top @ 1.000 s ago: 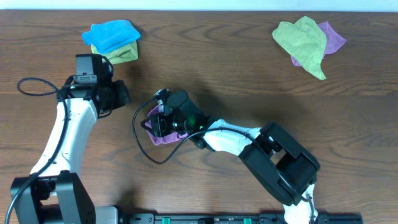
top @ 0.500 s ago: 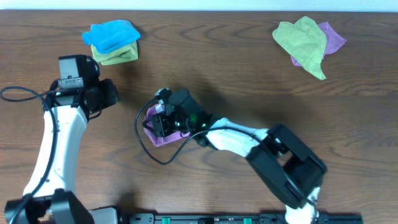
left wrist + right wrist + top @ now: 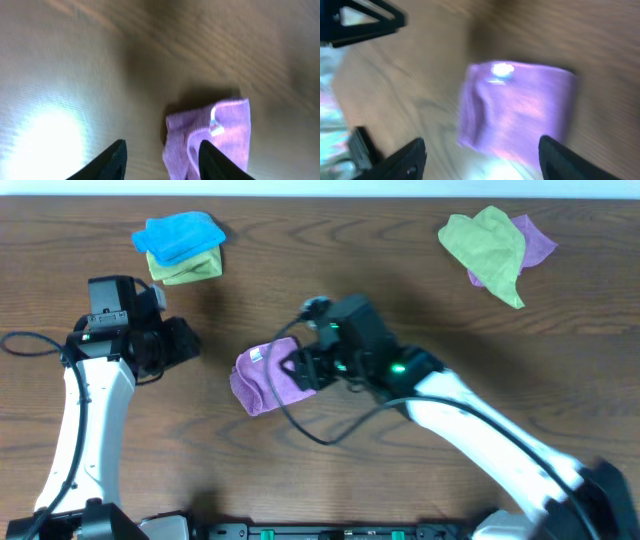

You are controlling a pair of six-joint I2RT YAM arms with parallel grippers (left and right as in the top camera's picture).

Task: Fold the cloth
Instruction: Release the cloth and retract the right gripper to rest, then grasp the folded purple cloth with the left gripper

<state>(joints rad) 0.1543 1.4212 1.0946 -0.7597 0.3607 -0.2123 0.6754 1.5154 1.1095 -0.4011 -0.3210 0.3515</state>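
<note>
Near the tabletop's (image 3: 420, 310) middle, slightly left: the cloth (image 3: 265, 380), folded into a thick lilac bundle, white tag (image 3: 258, 356) at its far edge. Bare wood all round, widest toward the right. Right gripper (image 3: 303, 366) above its right edge, fingers spread, gripping nothing. Left gripper (image 3: 188, 343) well left, likewise spread, empty. Cloth piles (image 3: 180, 245) in the far corners.

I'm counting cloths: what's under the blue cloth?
A green cloth, one edge sticking out from beneath the blue cloth. The rest of it, and anything further beneath, is covered.
</note>
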